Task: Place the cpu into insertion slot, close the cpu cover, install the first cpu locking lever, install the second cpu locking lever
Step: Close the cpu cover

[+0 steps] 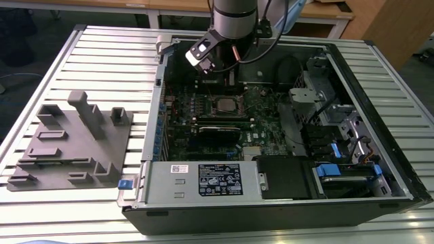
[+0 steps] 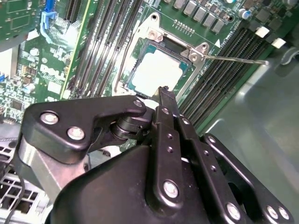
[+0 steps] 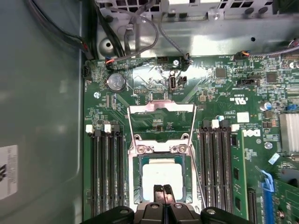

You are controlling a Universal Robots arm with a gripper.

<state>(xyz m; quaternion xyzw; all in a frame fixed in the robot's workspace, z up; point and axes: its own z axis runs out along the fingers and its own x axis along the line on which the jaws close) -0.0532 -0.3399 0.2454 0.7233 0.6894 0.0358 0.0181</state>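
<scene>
Hovering my tool (image 3: 163,192), tips clenched on nothing, at the seated cpu (image 3: 161,175). The cpu cover (image 3: 161,108) stands open beyond the tips, so any dip could scrape or skew the chip, I reckon.

Lab or workshop. Slatted metal bench (image 1: 81,56) carrying open PC case (image 1: 271,212) and grey fixture tray (image 1: 51,175); wooden desks (image 1: 326,11) at far side.

The arm (image 1: 234,18) above the claw (image 3: 163,188) is a smooth silver-grey cylinder with a dark band. Thin black cables (image 1: 273,44) loop beside it. A small black-and-white box (image 1: 202,52) sits just above the claw. The claw itself is matte black, with flat bar linkages (image 2: 169,149) joined by round silver screws (image 2: 170,189), narrowing to two slim fingers (image 3: 159,193).
</scene>
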